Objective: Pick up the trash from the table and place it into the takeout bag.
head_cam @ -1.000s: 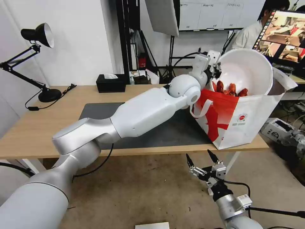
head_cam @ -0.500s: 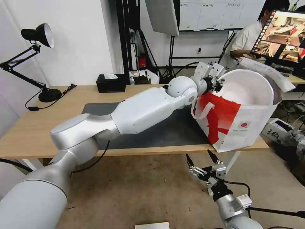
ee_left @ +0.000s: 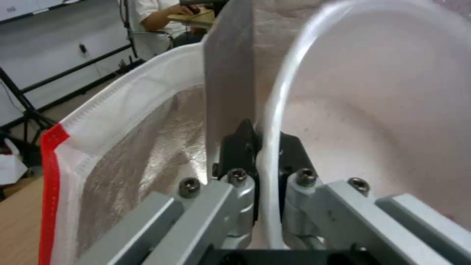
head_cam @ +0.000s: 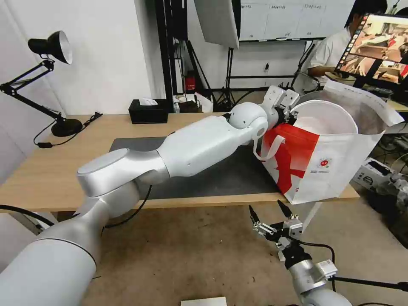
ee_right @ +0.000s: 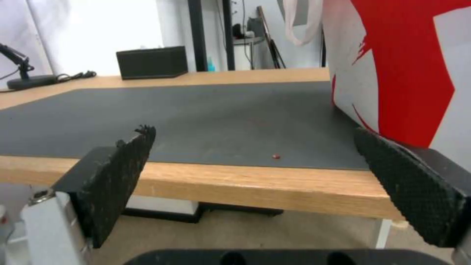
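You see the left gripper (head_cam: 291, 111) clamped on the bowl (head_cam: 329, 119) rim inside the bag (head_cam: 314, 161); the right gripper (head_cam: 270, 214) hangs released below the bag.

The white bowl (head_cam: 329, 119), pinched at its rim by the left gripper (head_cam: 285, 111), has sunk from high at the upper right, tipped with red shells showing, into the takeout bag (head_cam: 323, 163). The shells are gone from sight; the bag's far flap has risen.

White and silver arm shells, ball joint; aluminium claw (ee_left: 260, 147) bars, hex screws, black textured pads (ee_right: 123, 173).
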You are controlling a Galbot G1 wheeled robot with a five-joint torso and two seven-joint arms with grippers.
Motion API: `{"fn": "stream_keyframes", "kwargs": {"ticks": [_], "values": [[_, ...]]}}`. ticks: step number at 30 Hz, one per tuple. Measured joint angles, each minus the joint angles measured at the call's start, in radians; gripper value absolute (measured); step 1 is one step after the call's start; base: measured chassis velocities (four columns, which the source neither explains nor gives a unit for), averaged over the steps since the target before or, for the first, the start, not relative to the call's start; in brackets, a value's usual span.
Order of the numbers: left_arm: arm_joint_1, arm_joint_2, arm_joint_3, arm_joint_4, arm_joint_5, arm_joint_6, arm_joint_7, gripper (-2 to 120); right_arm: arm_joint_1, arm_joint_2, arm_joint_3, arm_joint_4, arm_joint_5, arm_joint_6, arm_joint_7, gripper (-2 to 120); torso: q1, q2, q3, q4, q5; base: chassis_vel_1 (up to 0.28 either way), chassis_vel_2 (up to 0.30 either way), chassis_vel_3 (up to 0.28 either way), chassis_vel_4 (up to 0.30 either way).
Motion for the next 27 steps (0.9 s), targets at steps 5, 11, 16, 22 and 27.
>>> {"fn": "stream_keyframes", "kwargs": {"ticks": [5,11,16,22,27], "values": [[-0.011,0.01,-0.009,-0.013,-0.025,0.008,0.002,30,0.0,0.0,0.0,0.0,0.0,0.0,0.0,100,0.0,0.0,0.0,0.0001,0.0,0.0,0.0,0.0,0.0],[-0.023,0.013,-0.032,-0.024,-0.033,0.01,0.003,50,0.0,0.0,0.0,0.0,0.0,0.0,0.0,100,0.0,0.0,0.0,0.0,0.0,0.0,0.0,0.0,0.0],[-0.036,0.048,-0.075,-0.092,-0.034,-0.017,-0.034,70,0.0,0.0,0.0,0.0,0.0,0.0,0.0,100,0.0,0.0,0.0,-0.0001,0.0,0.0,0.0,0.0,0.0],[-0.069,0.164,-0.131,-0.24,-0.079,-0.034,-0.106,95,0.0,0.0,0.0,0.0,0.0,0.0,0.0,100,0.0,0.0,0.0,-0.0001,-0.0003,0.0,0.0,0.0,0.0],[-0.073,0.284,-0.149,-0.364,-0.087,-0.045,-0.133,99,0.0,0.0,0.0,0.0,0.0,0.0,0.0,100,0.0,0.0,0.0,0.0,-0.0004,0.0,0.0,0.0,0.0]]}}
